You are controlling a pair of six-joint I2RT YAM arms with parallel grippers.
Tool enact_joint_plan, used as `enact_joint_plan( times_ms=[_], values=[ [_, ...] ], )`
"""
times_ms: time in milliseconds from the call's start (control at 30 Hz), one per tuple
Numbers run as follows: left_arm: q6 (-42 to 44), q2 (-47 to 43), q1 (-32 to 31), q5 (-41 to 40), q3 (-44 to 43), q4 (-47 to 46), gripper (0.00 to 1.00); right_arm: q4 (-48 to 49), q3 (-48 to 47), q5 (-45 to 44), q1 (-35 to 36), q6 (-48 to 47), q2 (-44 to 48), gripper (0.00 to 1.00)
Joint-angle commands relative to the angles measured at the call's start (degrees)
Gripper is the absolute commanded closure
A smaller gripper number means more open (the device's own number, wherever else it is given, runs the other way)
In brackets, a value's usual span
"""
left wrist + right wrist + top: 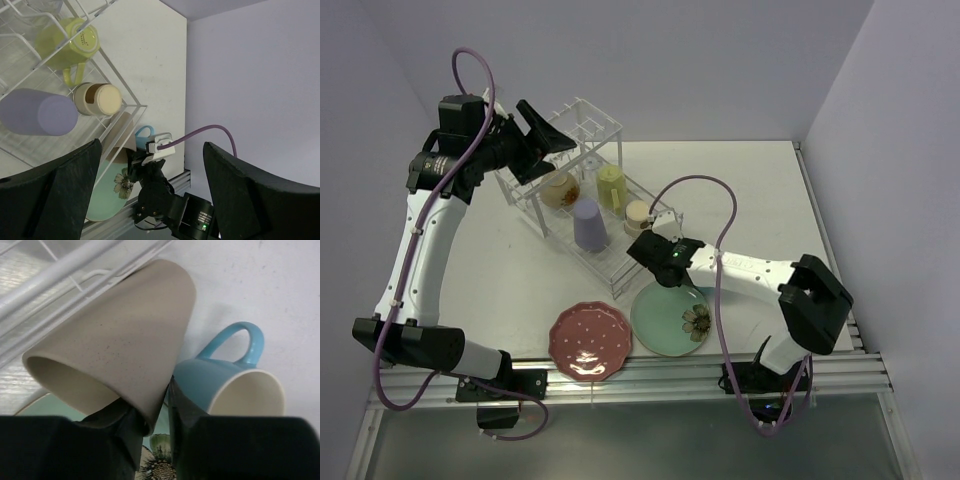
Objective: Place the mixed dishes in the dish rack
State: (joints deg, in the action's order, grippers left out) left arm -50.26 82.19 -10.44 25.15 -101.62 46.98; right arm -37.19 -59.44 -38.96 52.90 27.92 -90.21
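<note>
My right gripper [166,407] is shut on the rim of a beige speckled cup [120,335], one finger inside it and one outside. It holds the cup tilted against the near end of the dish rack [75,270]. A light-blue cup [220,380] lies on its side just right of it. Both are beside the mint-green plate [665,322]. The rack [612,287] holds a cream bowl [560,189], a yellow cup [610,186], a lavender cup [588,226] and a cream cup with a brown inside [638,213]. My left gripper [545,140] is open and empty, high above the rack's far end.
The pink-red dotted plate [590,341] lies on the table near the front edge, left of the mint-green plate. The right arm's purple cable [705,185] arcs over the table right of the rack. Walls close the table at the back and right.
</note>
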Motion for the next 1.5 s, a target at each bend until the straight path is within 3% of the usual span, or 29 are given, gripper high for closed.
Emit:
enact_joint_plan(
  times_ms=[0, 100, 233, 467, 667, 800, 900, 933, 1033, 1167, 1300, 1467],
  values=[
    [0.7, -1.9, -0.4, 1.3, -0.7, -0.7, 0.12, 3.1, 0.8, -1.8, 1.1, 3.5, 4.0, 0.76],
    [1.1, -1.6, -0.6, 1.3, -0.6, -0.9, 0.12, 0.5, 0.7, -1.6, 1.5, 4.8, 7.1, 0.83],
    [0.9, -1.8, -0.7, 1.7, 0.9, -2.1, 0.12, -1.8, 0.1, -1.2, 2.2, 4.7, 11.3, 1.0],
    [0.7, -1.9, -1.0, 3.0, 2.7, -3.3, 0.12, -8.1, -3.9, 1.8, 2.4, 5.7, 16.5, 1.0],
    [2.5, -1.1, -2.8, 10.5, 3.4, -7.1, 0.1, -17.7, -14.5, 12.8, 2.4, 5.5, 26.2, 1.0],
    [0.6, -3.5, -5.3, 18.1, 8.3, -16.2, 0.07, -23.3, -25.1, 22.6, 0.8, 2.7, 26.9, 1.0],
    [-1.9, -6.3, -6.6, 23.4, 13.7, -24.3, 0.04, -25.6, -32.7, 37.2, -5.7, 2.5, 25.4, 1.0],
    [-2.9, -7.1, -6.7, 25.0, 15.1, -26.7, 0.03, -25.5, -34.1, 47.6, -10.7, 2.6, 25.2, 1.0],
    [-7.4, -10.5, -7.1, 31.0, 21.2, -36.7, 0.01, -24.3, -38.0, 60.6, -17.3, 3.4, 24.5, 1.0],
    [-14.8, -14.2, -8.0, 35.3, 28.4, -49.1, 0.01, -20.0, -36.3, 81.4, -25.4, 5.6, 23.9, 1.0],
    [-14.4, -15.7, -9.8, 35.4, 28.5, -49.7, 0.01, -8.2, -30.6, 91.6, -26.6, 13.6, 25.3, 1.0],
    [-14.1, -15.4, -10.9, 35.1, 27.5, -48.5, 0.01, 4.6, -22.8, 96.8, -27.2, 23.2, 27.6, 1.0]
  ],
)
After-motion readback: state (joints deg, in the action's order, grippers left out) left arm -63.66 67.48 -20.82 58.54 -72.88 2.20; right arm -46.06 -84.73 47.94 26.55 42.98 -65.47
